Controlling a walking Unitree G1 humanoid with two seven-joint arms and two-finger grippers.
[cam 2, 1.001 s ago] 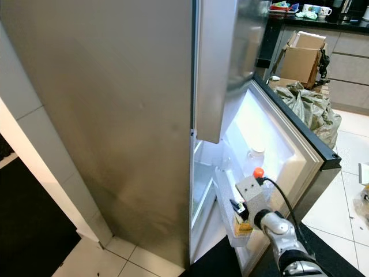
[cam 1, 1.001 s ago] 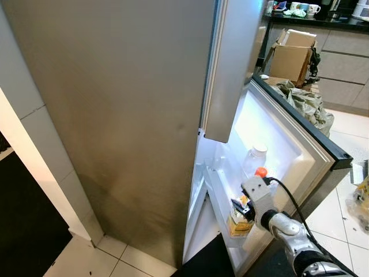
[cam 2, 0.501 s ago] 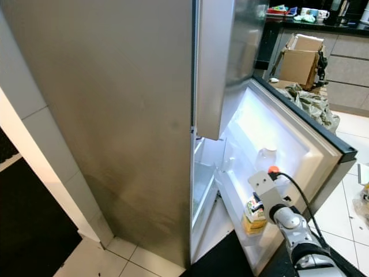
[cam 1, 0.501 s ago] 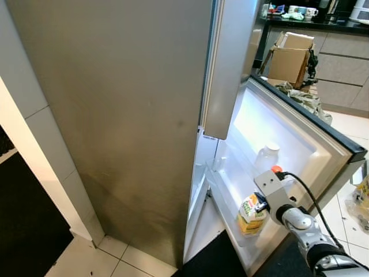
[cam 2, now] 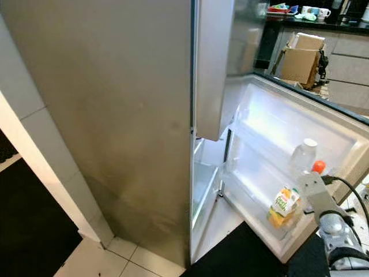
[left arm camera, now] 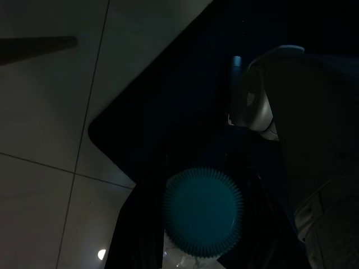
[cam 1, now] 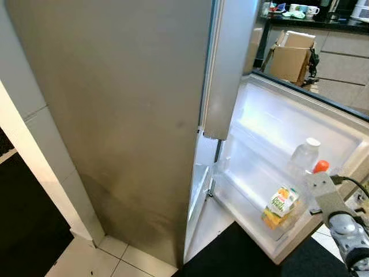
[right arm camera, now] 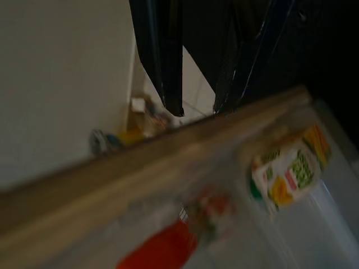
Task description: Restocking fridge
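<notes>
The juice carton [cam 1: 279, 205] stands in the low shelf of the open fridge door [cam 1: 288, 124], on the shelf below a clear bottle [cam 1: 304, 159] and an orange-capped bottle [cam 1: 320, 167]. We judge that shelf partly stocked: one item in, room left. Our right gripper [right arm camera: 197, 106] sits at the door's outer edge, fingers spread a little and holding nothing; in the right wrist view, though blurred, the carton and the orange cap lie past the edge, apart from the fingers. Our right arm [cam 1: 340, 216] shows at the lower right corner by the door. Our left gripper [left arm camera: 205, 224] hangs low over the dark mat and the tiled floor [left arm camera: 50, 112]. It is clamped on a bottle with a ribbed teal cap [left arm camera: 203, 212]. We reckon this one is yet to go in. A cardboard box [cam 1: 293, 55] stands well apart by the kitchen counter. The fridge body [cam 1: 115, 115] is a plain steel face.
</notes>
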